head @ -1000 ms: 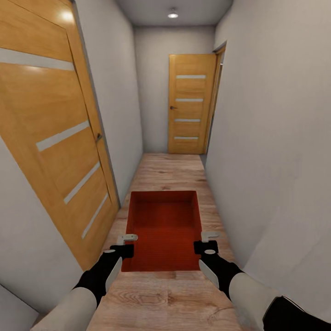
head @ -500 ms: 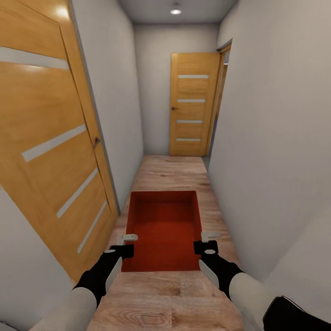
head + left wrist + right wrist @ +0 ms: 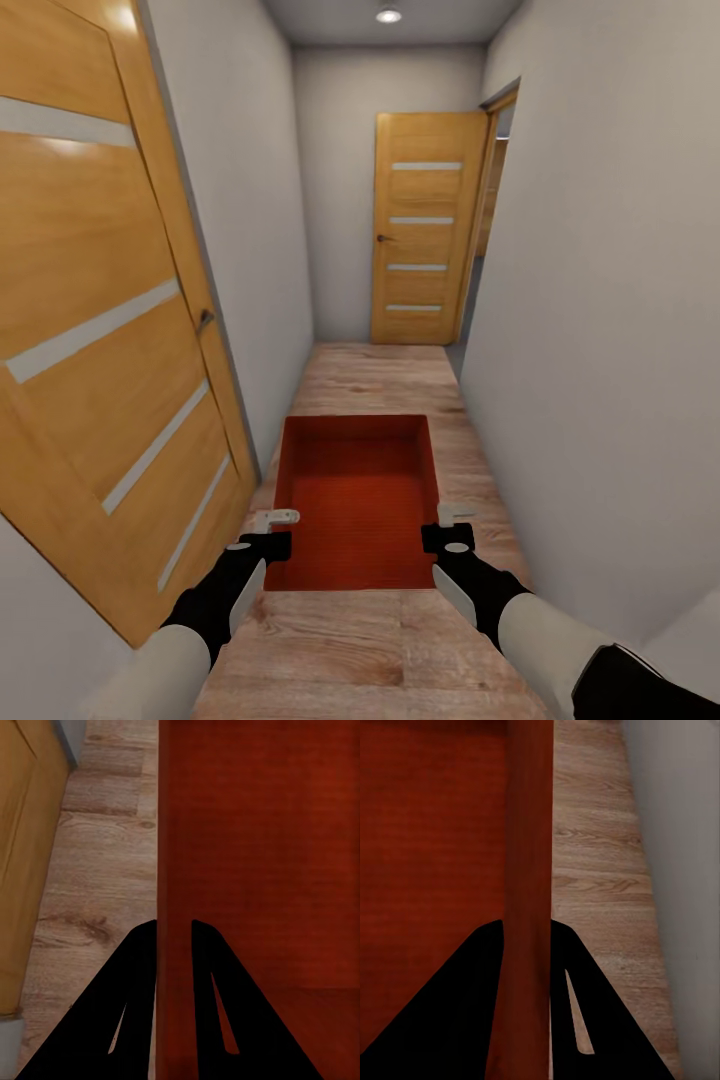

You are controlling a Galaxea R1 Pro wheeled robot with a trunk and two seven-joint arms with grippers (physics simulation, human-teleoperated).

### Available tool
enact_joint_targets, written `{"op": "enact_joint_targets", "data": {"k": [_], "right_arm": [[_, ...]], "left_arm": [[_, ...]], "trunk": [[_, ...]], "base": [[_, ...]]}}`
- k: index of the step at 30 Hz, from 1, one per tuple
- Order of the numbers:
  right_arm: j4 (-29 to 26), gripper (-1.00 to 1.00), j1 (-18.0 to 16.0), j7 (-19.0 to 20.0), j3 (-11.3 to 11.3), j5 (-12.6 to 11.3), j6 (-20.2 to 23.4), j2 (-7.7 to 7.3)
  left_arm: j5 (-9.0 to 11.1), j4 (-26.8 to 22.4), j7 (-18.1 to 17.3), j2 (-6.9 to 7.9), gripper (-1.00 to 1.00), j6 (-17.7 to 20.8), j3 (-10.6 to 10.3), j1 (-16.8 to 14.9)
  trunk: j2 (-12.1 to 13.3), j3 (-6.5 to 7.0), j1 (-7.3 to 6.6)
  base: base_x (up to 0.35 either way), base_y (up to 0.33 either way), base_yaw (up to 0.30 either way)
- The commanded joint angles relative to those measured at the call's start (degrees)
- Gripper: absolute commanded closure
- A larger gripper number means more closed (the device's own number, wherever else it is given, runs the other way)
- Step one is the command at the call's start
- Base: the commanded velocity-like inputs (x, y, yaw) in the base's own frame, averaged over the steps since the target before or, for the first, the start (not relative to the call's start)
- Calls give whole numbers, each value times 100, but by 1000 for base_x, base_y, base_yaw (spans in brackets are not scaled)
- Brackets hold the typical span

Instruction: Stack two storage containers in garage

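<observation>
Head view shows a hallway with doors [image 3: 418, 228]; wrist views show each wall pinched: left gripper [image 3: 174, 926] and right gripper [image 3: 526, 924] hold the bin [image 3: 357, 500] over wood floor [image 3: 375, 375].

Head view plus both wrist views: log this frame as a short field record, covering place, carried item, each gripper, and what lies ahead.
place: narrow hallway, wood plank floor, pale walls
carried item: one orange-red storage container, open top, empty, held level in front of the robot
left gripper: shut on the container's left wall, one finger on each side of it
right gripper: shut on the container's right wall, same pinch
ahead: wooden door at the hallway's end, opening beside it on the right
left side: large wooden door
</observation>
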Motion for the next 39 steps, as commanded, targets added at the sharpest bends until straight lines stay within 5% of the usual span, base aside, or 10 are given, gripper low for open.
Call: {"op": "enact_joint_targets", "data": {"k": [1, 39], "right_arm": [[153, 100, -8, -64, 69, -140, 199, -7], [153, 100, -8, -64, 69, -135, 199, -1]], "left_arm": [[-17, -24, 69, 5, 100, -79, -50, -5], [-23, -26, 69, 5, 100, -79, -56, -5]], "trunk": [[-13, -12, 7], [-13, -12, 7]], "base": [[323, 79, 0], [323, 77, -66]]}}
